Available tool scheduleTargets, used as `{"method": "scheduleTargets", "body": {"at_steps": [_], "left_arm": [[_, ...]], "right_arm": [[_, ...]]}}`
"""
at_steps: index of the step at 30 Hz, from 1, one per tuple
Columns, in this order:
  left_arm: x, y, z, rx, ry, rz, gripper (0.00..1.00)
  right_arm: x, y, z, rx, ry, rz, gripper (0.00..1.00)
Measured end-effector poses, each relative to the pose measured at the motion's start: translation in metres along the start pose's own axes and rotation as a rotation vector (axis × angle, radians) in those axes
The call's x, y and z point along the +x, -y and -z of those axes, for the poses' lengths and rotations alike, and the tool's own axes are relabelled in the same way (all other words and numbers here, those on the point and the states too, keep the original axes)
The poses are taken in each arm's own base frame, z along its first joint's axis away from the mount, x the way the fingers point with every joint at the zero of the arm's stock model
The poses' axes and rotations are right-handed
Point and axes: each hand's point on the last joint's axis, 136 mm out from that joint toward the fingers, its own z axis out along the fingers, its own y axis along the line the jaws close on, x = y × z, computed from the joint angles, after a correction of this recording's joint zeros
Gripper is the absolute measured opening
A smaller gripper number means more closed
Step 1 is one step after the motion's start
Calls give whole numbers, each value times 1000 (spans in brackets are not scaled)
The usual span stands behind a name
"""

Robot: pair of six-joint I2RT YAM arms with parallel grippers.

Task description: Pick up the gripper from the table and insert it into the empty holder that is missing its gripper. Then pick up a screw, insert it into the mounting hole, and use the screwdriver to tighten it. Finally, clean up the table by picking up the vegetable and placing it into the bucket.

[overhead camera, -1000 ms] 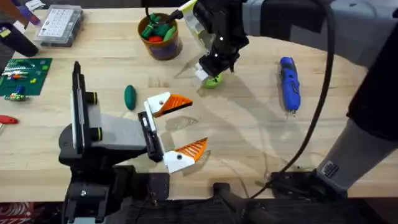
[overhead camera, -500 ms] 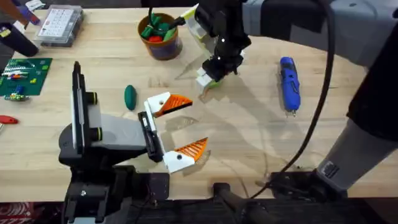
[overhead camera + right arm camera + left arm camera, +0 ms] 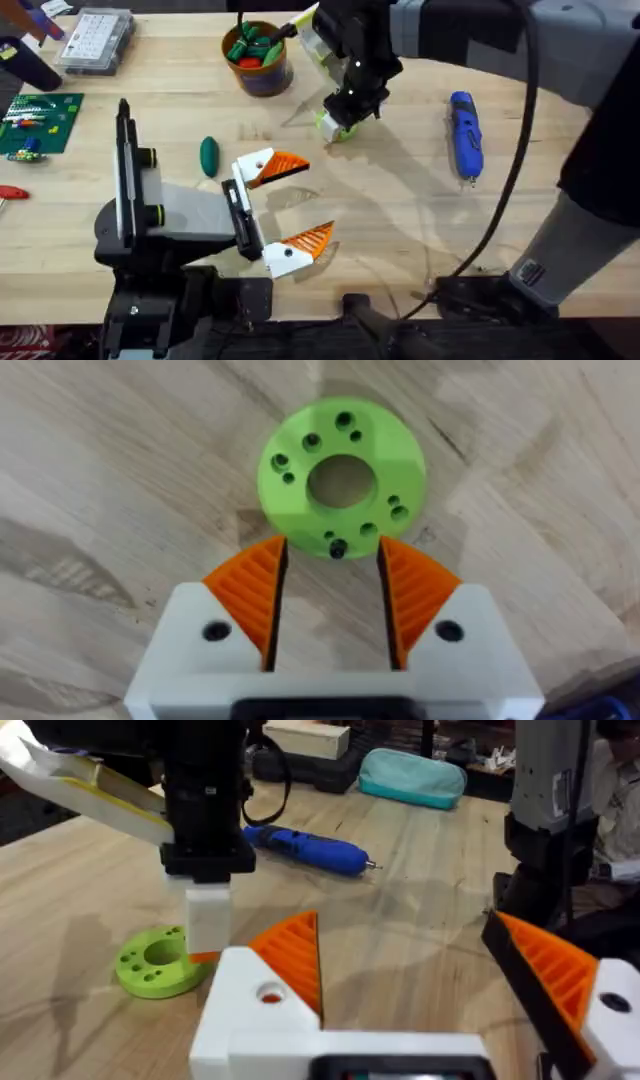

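In the overhead view the right arm crosses the upper middle of the frame, large and dark, and its body hides most of the right gripper (image 3: 338, 122), so only a white tip and a sliver of the lime-green disc (image 3: 340, 130) show beneath it there. The right wrist view makes up for that: the disc (image 3: 341, 477) lies flat on the wooden table (image 3: 400, 210) just beyond the orange ribbed pads (image 3: 252, 592), which stand parted with a gap between them and nothing held. The contents of the bucket (image 3: 258, 58), at the upper centre, are a green and red jumble, hard to sort out. The screwdriver (image 3: 465, 133) lies at the right of the overhead frame, its long axis running almost up and down the picture, the thin bit pointing toward the lower edge. The vegetable (image 3: 208, 155) rests on the table at centre left, long axis likewise near vertical in the frame, close beside the left gripper (image 3: 290, 205). That gripper sits at lower centre with its fingers spread wide and empty. Against the picture half a second ago the right gripper has dropped slightly over the disc; the left arm, vegetable, screwdriver and bucket lie as before.
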Motion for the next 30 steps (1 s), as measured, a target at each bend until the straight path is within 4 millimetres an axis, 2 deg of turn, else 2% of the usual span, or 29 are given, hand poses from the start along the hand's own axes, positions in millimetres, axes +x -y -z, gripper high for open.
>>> {"method": "scheduleTargets", "body": {"at_steps": [2,6,8,27,30], "left_arm": [[0,0,0,0,0,0,986],[0,0,0,0,0,0,986],[0,0,0,0,0,0,986],[0,0,0,0,0,0,986],[0,0,0,0,0,0,986]], "right_arm": [[-1,0,0,0,5,0,527],[-3,0,0,1,13,-1,400],[-3,0,0,1,13,0,378],[-1,0,-5,0,-2,0,434],[0,3,-9,14,-14,-1,252]]}}
